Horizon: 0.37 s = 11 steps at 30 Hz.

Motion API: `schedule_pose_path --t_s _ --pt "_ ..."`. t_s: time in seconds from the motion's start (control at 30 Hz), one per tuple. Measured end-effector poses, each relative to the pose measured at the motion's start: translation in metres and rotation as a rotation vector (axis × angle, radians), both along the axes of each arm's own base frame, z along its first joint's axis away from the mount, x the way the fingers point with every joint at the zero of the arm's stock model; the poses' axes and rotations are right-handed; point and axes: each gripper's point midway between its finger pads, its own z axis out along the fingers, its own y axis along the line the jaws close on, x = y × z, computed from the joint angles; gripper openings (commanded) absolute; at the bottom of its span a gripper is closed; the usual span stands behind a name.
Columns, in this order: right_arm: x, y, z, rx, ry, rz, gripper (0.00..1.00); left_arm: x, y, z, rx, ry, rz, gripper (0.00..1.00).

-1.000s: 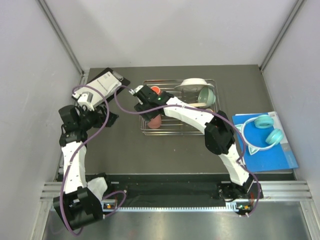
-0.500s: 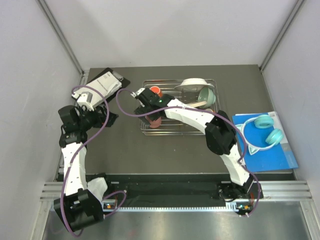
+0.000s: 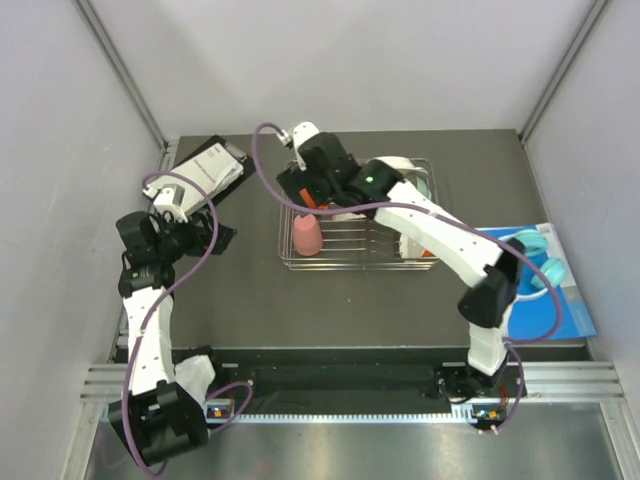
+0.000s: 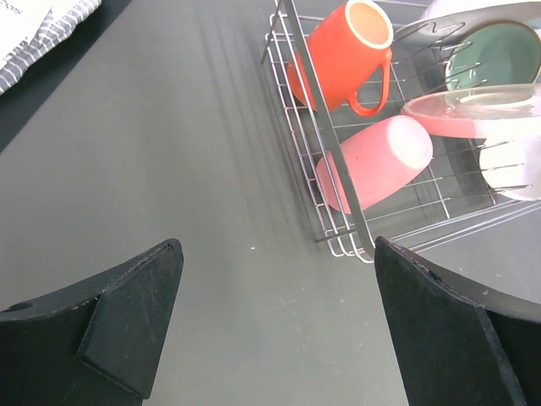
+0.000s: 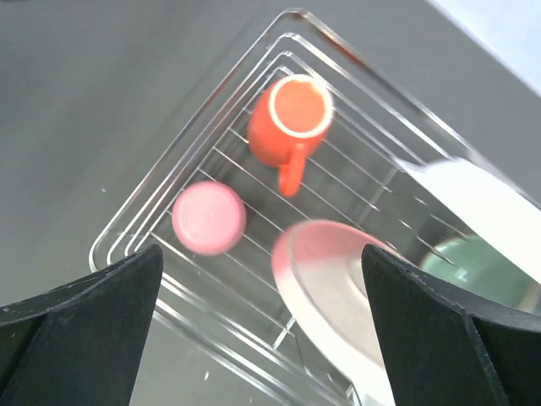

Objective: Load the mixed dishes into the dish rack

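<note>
The dish rack (image 3: 380, 256) stands mid-table. In it the salmon-pink cup (image 3: 306, 236) rests at the front left, with the orange mug (image 3: 318, 202) behind it. My right gripper (image 3: 298, 192) hovers open and empty above the rack's left end. The right wrist view looks down on the mug (image 5: 292, 123), the cup (image 5: 209, 217), the pink-and-cream plate (image 5: 330, 279), the white plate (image 5: 473, 203) and the green bowl (image 5: 448, 258). My left gripper (image 3: 222, 237) is open and empty over bare table left of the rack (image 4: 325, 127). Its view shows the cup (image 4: 376, 169) and the mug (image 4: 342, 51).
A black-and-white booklet (image 3: 205, 165) lies at the back left. A blue board (image 3: 560, 315) with turquoise headphones (image 3: 530, 262) lies at the right. Grey walls close in the table on three sides.
My right gripper has let go of the pink cup in the rack's front-left corner and has risen and pulled back. The left arm has barely moved.
</note>
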Motion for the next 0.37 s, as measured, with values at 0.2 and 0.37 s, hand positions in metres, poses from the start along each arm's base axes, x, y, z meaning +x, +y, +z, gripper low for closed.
schedule_pose_path --t_s 0.2,0.37 --pt "-0.038 -0.064 0.058 0.111 -0.085 -0.069 1.00 -0.003 -0.001 0.007 0.009 -0.026 -0.003 0.99" --pt "-0.085 -0.130 0.064 0.206 -0.116 -0.122 0.99 -0.005 -0.003 0.009 0.011 -0.038 -0.007 0.99"
